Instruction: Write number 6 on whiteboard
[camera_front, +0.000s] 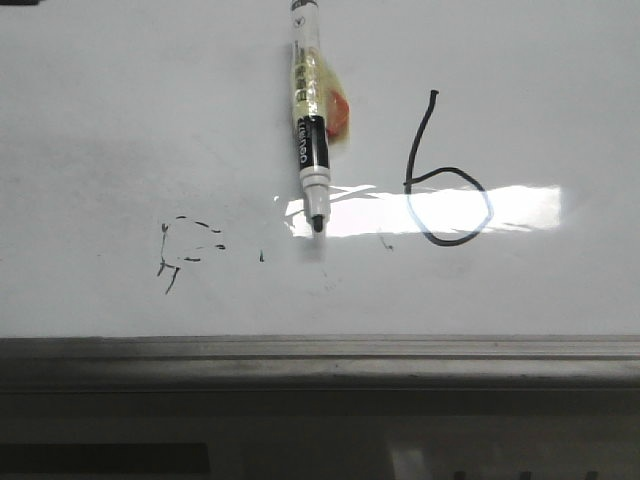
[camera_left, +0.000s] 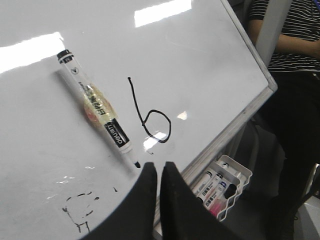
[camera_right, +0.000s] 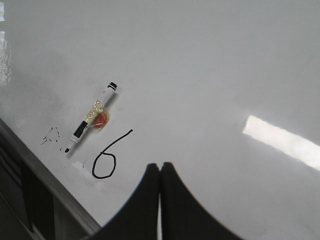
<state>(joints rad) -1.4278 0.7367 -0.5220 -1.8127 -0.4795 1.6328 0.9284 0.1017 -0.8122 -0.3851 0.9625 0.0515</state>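
I see thin black hand-drawn number 6 (camera_front: 445, 190) at 3 o'clock on glossy white whiteboard (camera_front: 120, 120) | uncapped black-and-white marker (camera_front: 309, 120) lies at its 9 o'clock, apart | faint scribbles (camera_front: 185, 250) at 8 | left gripper (camera_left: 159, 172), right gripper (camera_right: 160, 172) both closed, empty

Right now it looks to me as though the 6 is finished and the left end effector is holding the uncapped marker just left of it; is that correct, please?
Not quite: nothing holds the marker. It lies loose on the whiteboard, uncapped, just left of the finished 6. The left wrist view shows the left end effector shut and empty, apart from the marker.
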